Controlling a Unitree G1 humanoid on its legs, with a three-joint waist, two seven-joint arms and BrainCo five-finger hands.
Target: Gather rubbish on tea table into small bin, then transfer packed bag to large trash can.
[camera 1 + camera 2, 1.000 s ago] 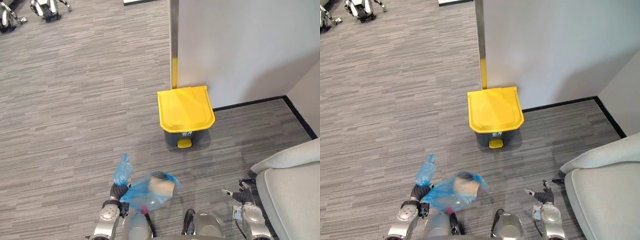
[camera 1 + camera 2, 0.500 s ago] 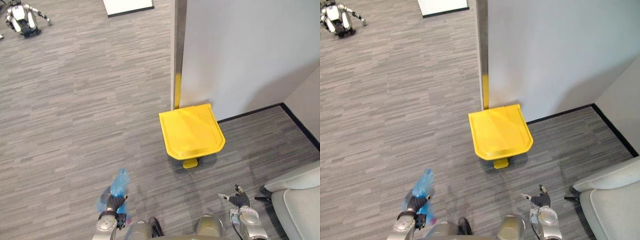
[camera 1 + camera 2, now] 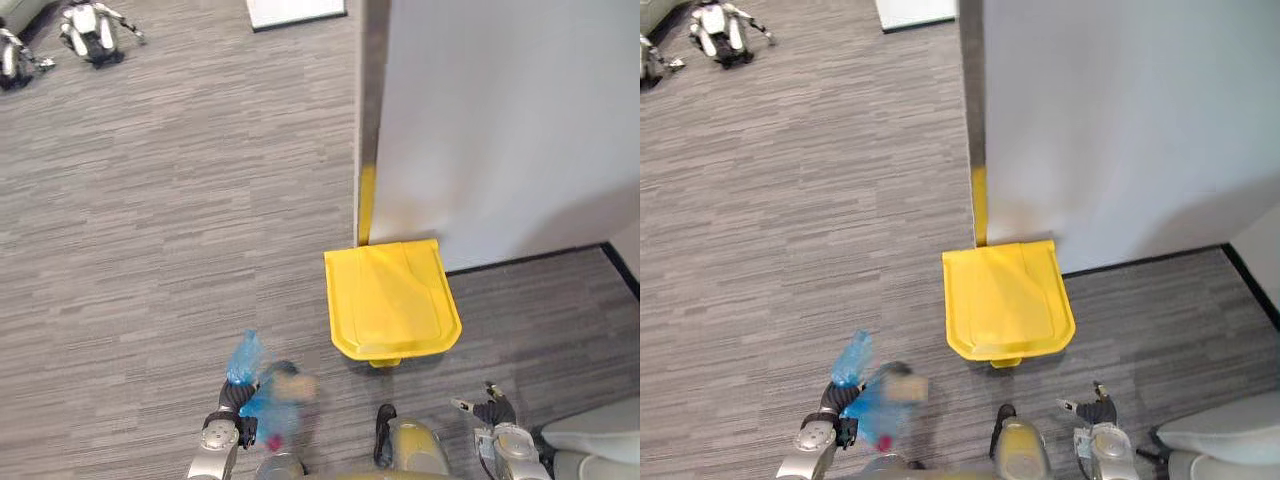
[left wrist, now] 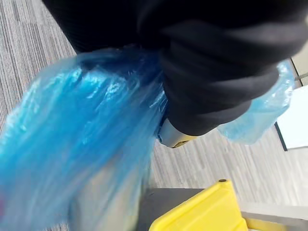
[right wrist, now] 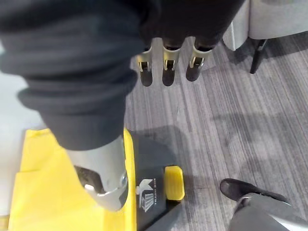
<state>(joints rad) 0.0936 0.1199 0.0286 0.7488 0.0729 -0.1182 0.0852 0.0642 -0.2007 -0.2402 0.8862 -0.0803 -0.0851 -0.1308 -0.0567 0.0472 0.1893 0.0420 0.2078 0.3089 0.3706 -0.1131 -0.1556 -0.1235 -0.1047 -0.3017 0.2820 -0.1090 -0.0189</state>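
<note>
Blue bag [image 3: 272,408] hangs gripped by left hand [image 3: 233,397].

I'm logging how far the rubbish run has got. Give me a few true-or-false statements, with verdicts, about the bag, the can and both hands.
1. The large trash can stands against the wall. True.
2. Its yellow lid is raised. False: the lid lies shut over the can.
3. The left hand grips the blue bag. True.
4. The right hand holds rubbish too. False: its fingers are straight and hold nothing.
5. The bag rests on top of the can. False: it hangs from the left hand, in front of the can and off to its left.
</note>
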